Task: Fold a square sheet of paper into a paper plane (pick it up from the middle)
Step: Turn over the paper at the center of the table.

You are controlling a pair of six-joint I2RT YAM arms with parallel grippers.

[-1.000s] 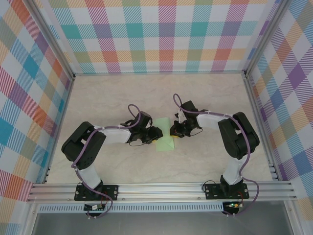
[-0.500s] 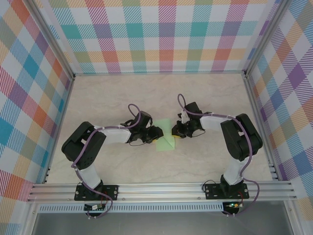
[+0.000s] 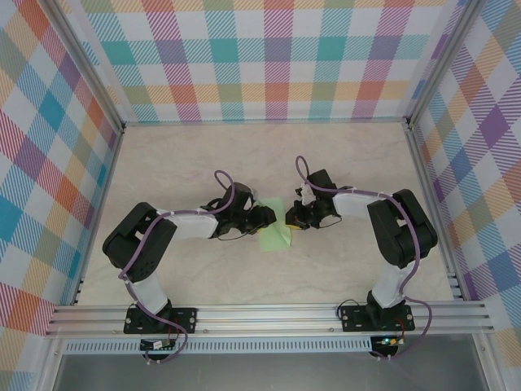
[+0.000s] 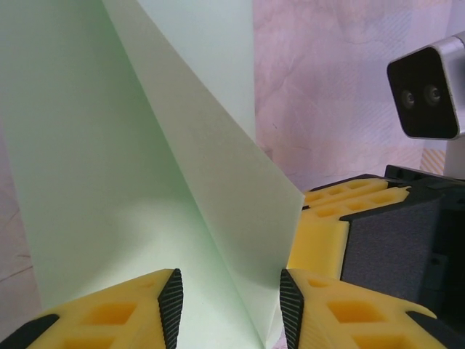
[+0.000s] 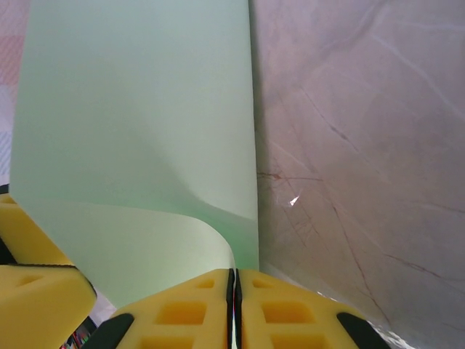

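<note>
Okay, your right hand [image 5: 234,285] is pinched together on the curled edge of the square sheet of paper [image 5: 131,131] on the counter [image 3: 203,155]; left hand [image 4: 231,309] stands apart around its raised fold.

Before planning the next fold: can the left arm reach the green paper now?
Probably yes: the left claw stands open at the square sheet of paper, its raised fold between the fingers. The right claw, shut on the sheet's edge, sits close.
</note>
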